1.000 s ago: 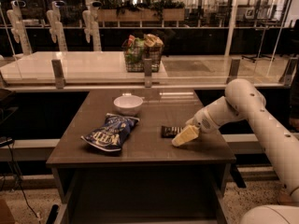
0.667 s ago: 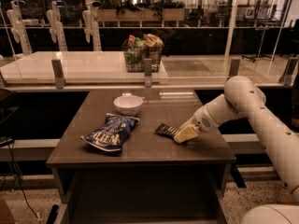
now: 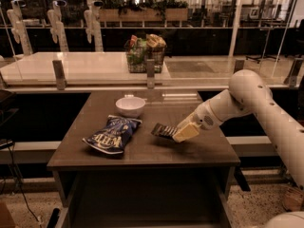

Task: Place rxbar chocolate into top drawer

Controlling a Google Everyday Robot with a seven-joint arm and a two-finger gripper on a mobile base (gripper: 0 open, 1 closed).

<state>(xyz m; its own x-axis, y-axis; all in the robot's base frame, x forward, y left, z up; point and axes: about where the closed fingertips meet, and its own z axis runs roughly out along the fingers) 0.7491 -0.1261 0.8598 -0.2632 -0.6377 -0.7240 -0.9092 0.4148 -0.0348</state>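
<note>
White tubular arm (image 3: 251,99), yellowish jaws over table (image 3: 142,152).

Tabletop (image 3: 142,155) holding a white bowl (image 3: 130,106) and blue chip bag (image 3: 112,135); the tool (image 3: 176,135) grips a snack bar (image 3: 163,130) above its right side.

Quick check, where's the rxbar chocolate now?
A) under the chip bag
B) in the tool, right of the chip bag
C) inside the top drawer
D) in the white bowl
B: the rxbar chocolate sticks out tilted from the tool over the tabletop, right of the chip bag.
</note>
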